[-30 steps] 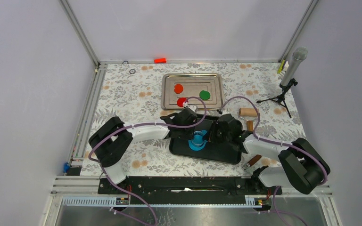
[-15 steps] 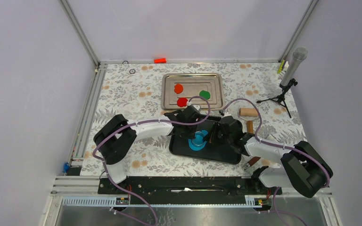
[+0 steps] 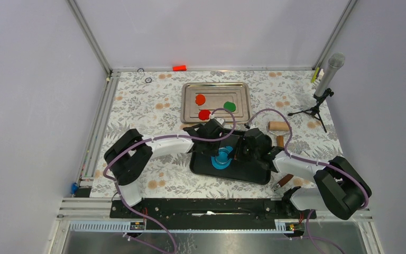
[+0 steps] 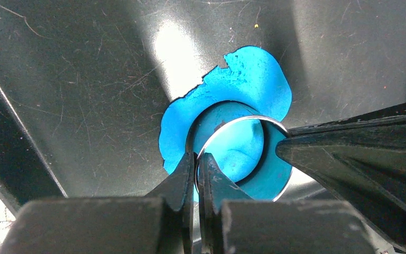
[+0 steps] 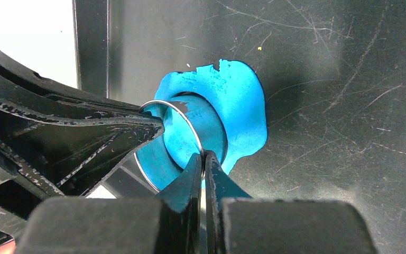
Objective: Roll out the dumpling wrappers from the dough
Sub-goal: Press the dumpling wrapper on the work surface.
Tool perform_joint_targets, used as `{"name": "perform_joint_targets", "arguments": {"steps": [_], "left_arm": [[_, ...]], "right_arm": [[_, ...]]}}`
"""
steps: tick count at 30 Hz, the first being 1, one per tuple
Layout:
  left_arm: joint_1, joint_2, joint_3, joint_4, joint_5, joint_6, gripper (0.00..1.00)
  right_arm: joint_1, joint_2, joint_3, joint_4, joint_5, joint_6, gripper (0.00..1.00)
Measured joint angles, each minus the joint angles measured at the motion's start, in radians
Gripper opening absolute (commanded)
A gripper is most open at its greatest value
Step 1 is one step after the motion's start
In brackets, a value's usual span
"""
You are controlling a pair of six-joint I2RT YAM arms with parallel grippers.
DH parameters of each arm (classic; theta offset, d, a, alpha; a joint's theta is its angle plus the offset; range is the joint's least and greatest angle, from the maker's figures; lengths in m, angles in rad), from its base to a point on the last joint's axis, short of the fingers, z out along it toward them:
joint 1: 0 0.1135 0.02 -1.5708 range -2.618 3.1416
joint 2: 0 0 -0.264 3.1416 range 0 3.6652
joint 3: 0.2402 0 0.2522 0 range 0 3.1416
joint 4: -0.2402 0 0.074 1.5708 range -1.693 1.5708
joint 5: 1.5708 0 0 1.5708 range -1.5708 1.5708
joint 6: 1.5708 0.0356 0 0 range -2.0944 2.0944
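Our left claw point(image 4: 196, 174) and right claw point(image 5: 202, 169), both clamped tight on the ring cutter point(image 4: 243, 118), stamp the dough point(image 4: 254, 74); next we likely lift it cleanly.

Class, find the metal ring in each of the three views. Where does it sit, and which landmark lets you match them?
Top external: the ring is just below centre, on the black tray where the arms meet.
Left wrist: centre, pinched from below by the left fingers.
Right wrist: left of centre, pinched by the right fingers.
Shared landmark: the blue dough under it.
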Motion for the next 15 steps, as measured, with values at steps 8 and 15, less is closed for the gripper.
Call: {"name": "perform_joint_targets", "arguments": {"steps": [8, 15], "left_arm": [[0.005, -0.064, -0.126, 0.142, 0.009, -0.019, 0.00], [0.005, -0.071, -0.141, 0.175, 0.009, -0.030, 0.00]], "right_arm": [[0.000, 0.008, -0.011, 0.035, -0.014, -0.008, 0.00], [0.000, 0.010, -0.018, 0.053, -0.016, -0.010, 0.00]]}}
